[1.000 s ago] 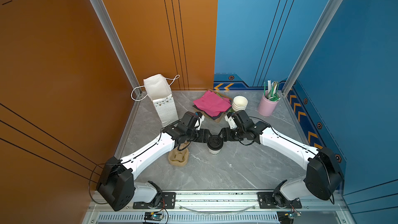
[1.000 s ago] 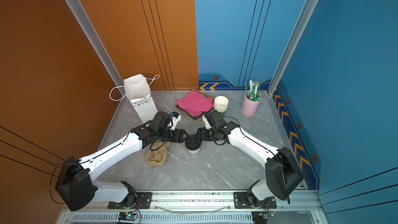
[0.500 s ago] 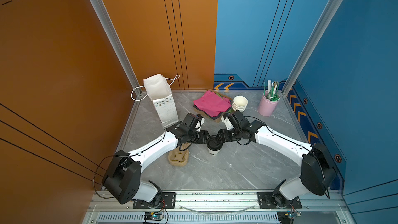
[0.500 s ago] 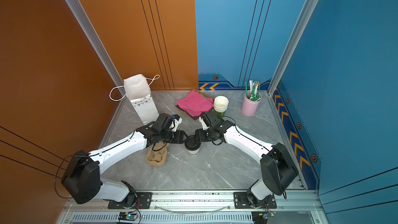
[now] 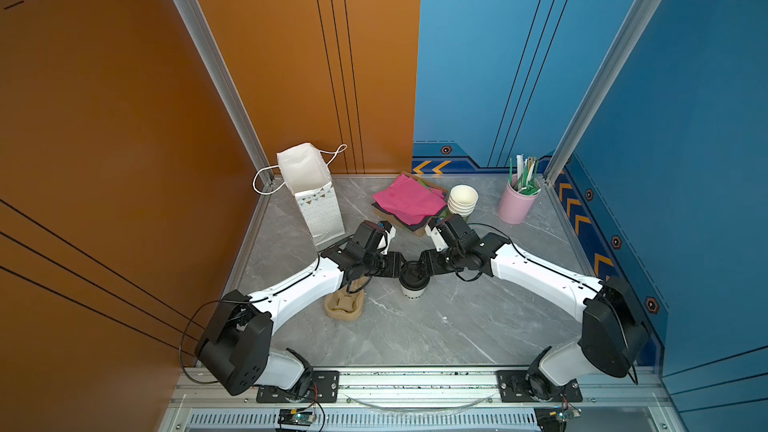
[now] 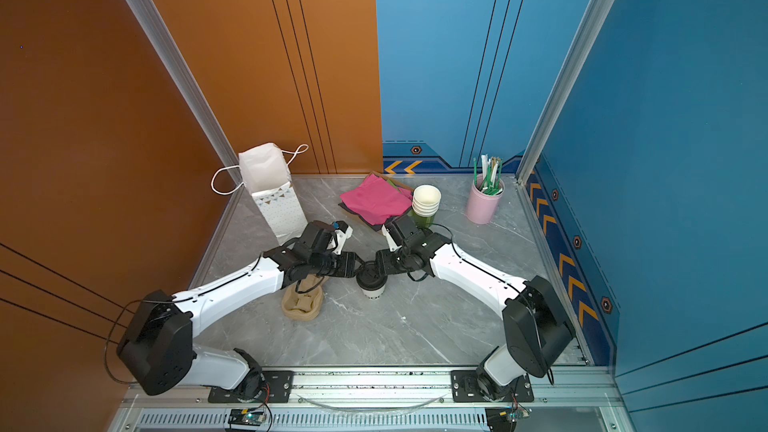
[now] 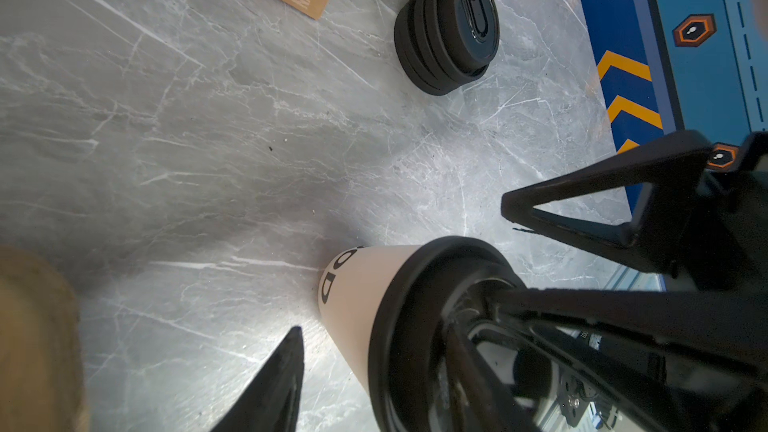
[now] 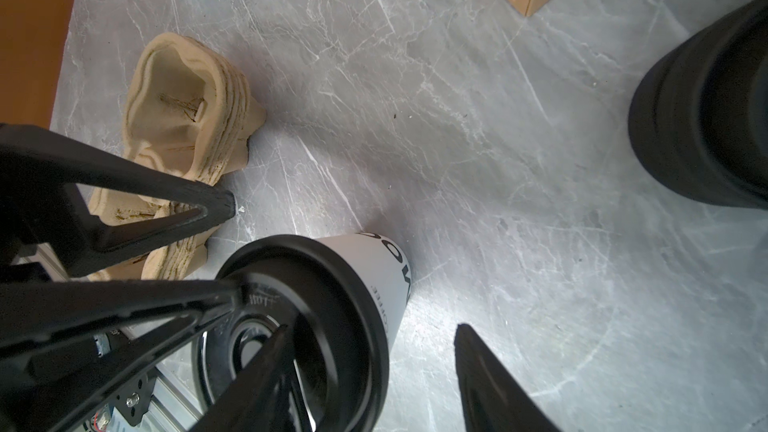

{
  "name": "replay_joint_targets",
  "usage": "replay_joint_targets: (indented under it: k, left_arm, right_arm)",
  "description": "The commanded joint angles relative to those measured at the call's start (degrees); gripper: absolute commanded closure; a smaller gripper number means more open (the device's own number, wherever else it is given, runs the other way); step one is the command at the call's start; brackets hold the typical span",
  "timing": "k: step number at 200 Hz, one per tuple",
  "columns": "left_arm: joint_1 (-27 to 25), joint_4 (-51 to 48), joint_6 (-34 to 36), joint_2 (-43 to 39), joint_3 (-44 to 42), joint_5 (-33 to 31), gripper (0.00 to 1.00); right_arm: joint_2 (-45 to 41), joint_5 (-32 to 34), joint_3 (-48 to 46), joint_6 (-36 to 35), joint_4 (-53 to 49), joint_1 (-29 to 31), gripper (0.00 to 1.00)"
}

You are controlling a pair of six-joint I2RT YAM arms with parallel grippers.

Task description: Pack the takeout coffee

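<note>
Both grippers at the takeout coffee [image 5: 413, 286], neither clamped.
It stands upright beside the pulp carrier stack [image 5: 344, 307]; left gripper [image 5: 400, 271] and right gripper [image 5: 423, 270] have jaws apart, one finger over the black lid [image 7: 390, 317], one clear of the wall. Paper bag [image 5: 320, 209] farther back.

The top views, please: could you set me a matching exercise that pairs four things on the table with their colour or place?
Things:
1. bag
2. coffee
3. straw pot
4. carriers

Descriptions:
A. pink, back right corner
B. tan, stacked
C. white, open top, cord handles
D. white with a black lid

Pairs: 1-C; 2-D; 3-A; 4-B
</note>
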Motion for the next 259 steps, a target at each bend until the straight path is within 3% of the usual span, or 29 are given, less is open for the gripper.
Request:
replay_joint_targets:
  k: [1, 64, 124, 156, 210, 237, 240, 259]
  left_arm:
    - [-0.37, -7.49, 0.05, 1.01, -4.03, -4.95, 0.46]
    - [-0.61, -7.43, 0.16, -0.85, -3.78, -5.43, 0.46]
    - [-0.53, -7.44, 2.31, -4.77, 3.03, -6.21, 0.36]
    - [-0.20, -7.44, 3.21, -9.85, 2.65, -8.58, 0.30]
    - [0.43, -9.11, 4.78, -21.21, -1.37, -9.92, 0.16]
    - [0.46, -14.16, 7.38, -25.19, -1.45, -7.55, 0.15]
    - [0.48, -14.85, 7.69, -25.61, -1.45, -7.29, 0.10]
    - [0.46, -18.19, 8.43, -27.92, -1.99, -7.35, 0.04]
  right_arm:
    - [2.15, 3.67, -3.76, -0.29, -9.19, 0.37, 0.38]
    - [1.91, 3.43, -1.98, -0.26, -8.98, 0.37, 0.38]
    - [1.40, 2.63, 4.59, -0.29, -7.62, 0.37, 0.35]
    - [0.38, 2.40, 8.78, -0.70, -6.88, 0.37, 0.31]
    - [-2.49, 6.41, 12.80, -6.27, -7.13, 2.85, 0.14]
    - [-1.25, 7.58, 14.25, -10.83, -11.63, 4.34, 0.06]
    - [-1.04, 7.75, 14.46, -11.31, -12.31, 4.60, 0.06]
    - [0.17, 9.99, 15.34, -13.68, -15.29, 6.60, 0.03]
